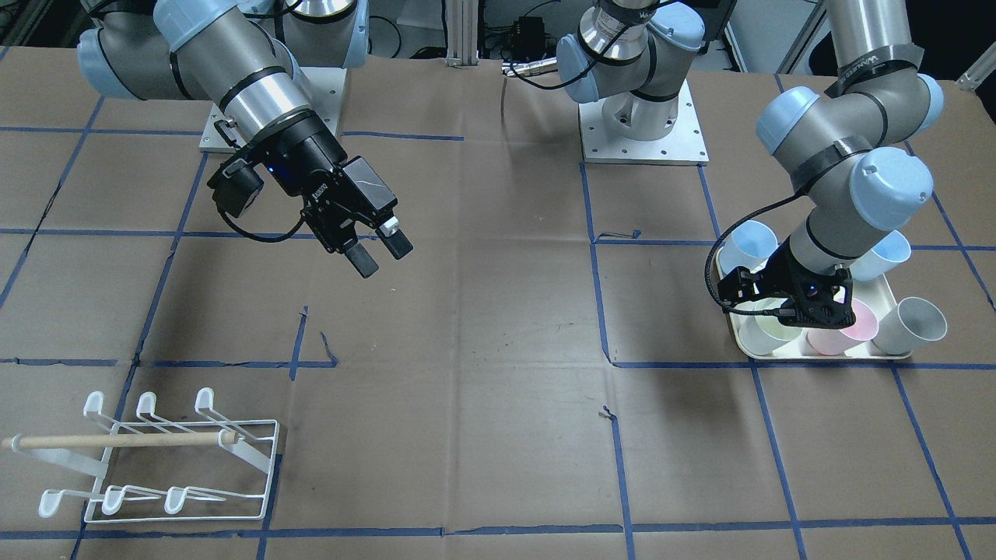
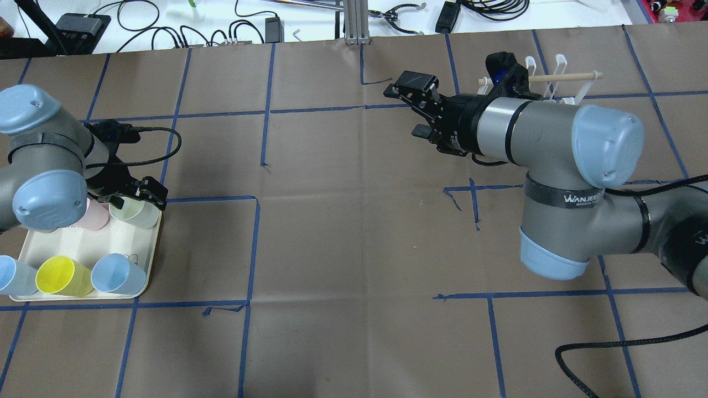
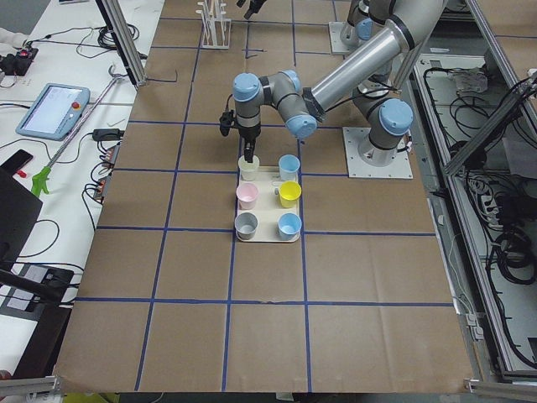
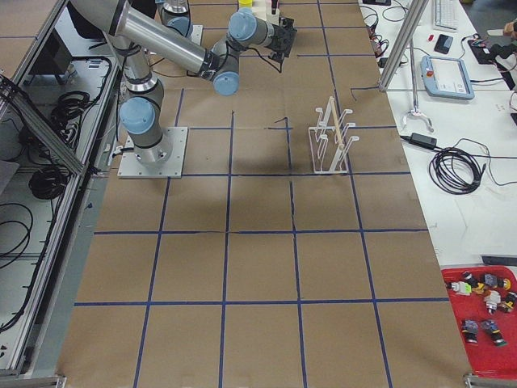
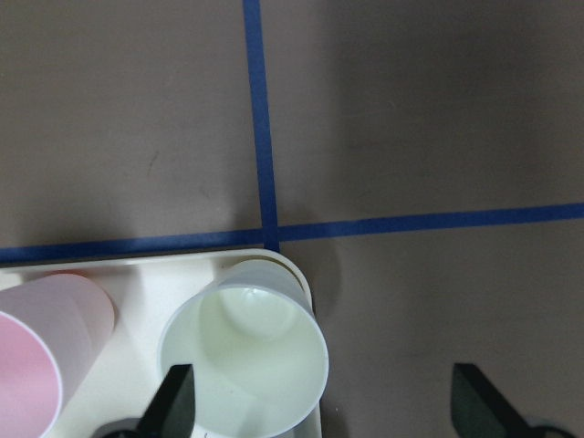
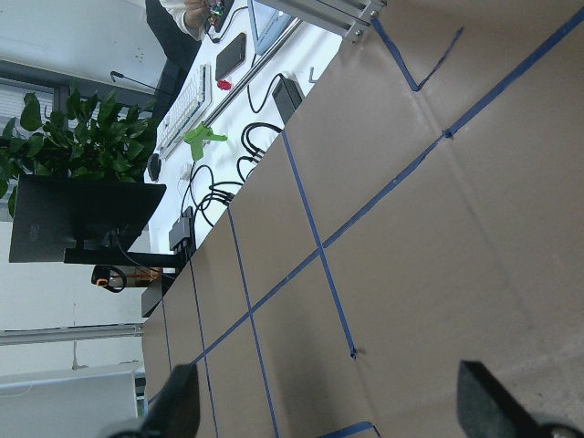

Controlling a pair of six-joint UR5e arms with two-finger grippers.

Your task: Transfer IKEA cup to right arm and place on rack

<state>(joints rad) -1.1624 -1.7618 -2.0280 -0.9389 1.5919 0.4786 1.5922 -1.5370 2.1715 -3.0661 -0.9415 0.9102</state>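
My left gripper (image 5: 328, 401) is open and points down over the far corner of the cream tray (image 2: 83, 246). A pale green cup (image 5: 246, 356) stands upright there. One finger (image 5: 175, 397) is over the cup's rim and the other is outside the tray; nothing is held. The same cup shows in the overhead view (image 2: 133, 213). My right gripper (image 1: 379, 249) is open and empty, held in the air over the table, seen also from overhead (image 2: 412, 108). The white wire rack (image 1: 156, 459) with its wooden dowel stands empty; overhead, the rack (image 2: 547, 77) is partly hidden behind the right arm.
The tray also holds a pink cup (image 2: 97, 216), a yellow cup (image 2: 63, 275) and two blue cups (image 2: 116, 273). In the front view a grey cup (image 1: 910, 323) stands at the tray's corner. Brown paper with blue tape lines covers the table (image 1: 482, 327).
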